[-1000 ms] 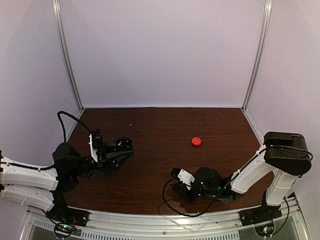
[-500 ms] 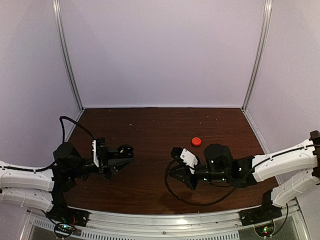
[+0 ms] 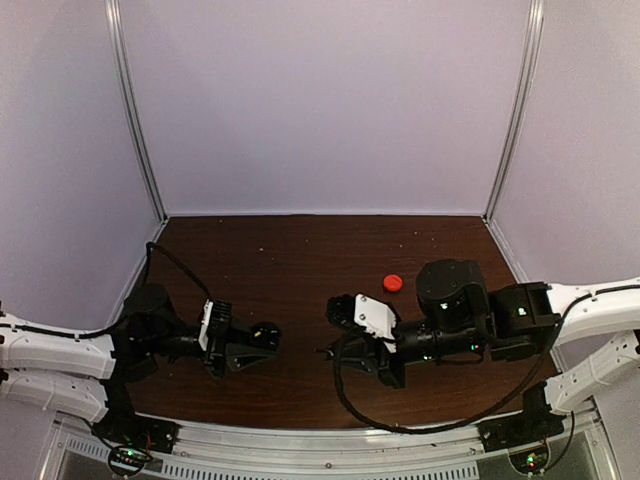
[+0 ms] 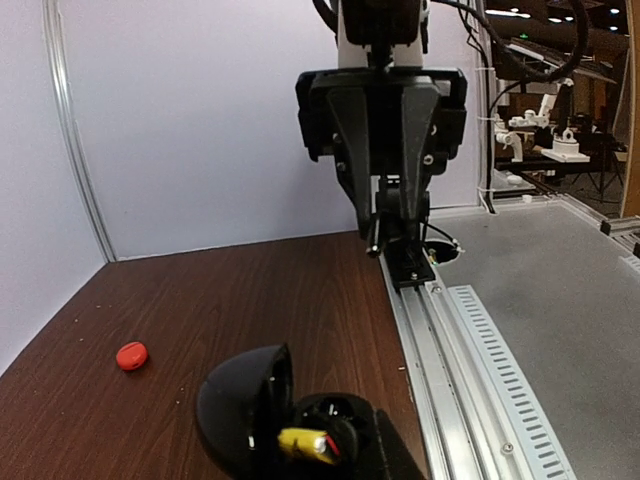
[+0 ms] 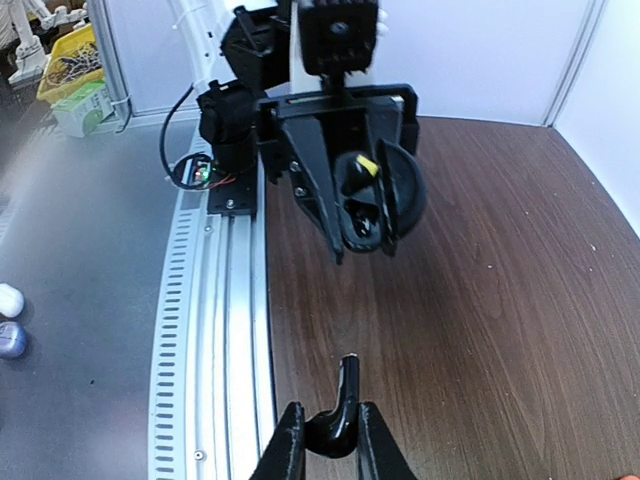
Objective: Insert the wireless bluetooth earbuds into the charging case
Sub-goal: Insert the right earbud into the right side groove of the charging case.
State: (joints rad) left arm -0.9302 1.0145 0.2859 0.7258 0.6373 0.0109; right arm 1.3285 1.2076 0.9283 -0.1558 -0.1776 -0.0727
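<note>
My left gripper (image 3: 262, 342) is shut on the black round charging case (image 3: 266, 332), held well above the table. The lid stands open in the left wrist view, where the charging case (image 4: 262, 408) has a yellow part in its cavity. My right gripper (image 3: 328, 349) faces the left one from the right, a short gap away. In the right wrist view the right gripper (image 5: 328, 440) is shut on a black stemmed earbud (image 5: 341, 415), stem pointing at the open charging case (image 5: 380, 195) ahead. A small red-orange piece (image 3: 393, 283) lies on the table, maybe an earbud.
The brown table (image 3: 300, 260) is walled by white panels at the back and sides. A metal rail (image 5: 215, 330) runs along the near edge beside both grippers. The red-orange piece (image 4: 131, 355) lies behind the right arm.
The right arm rose from the near edge and swung left until it faces the left gripper. The left gripper moved right and nearer with the case.
</note>
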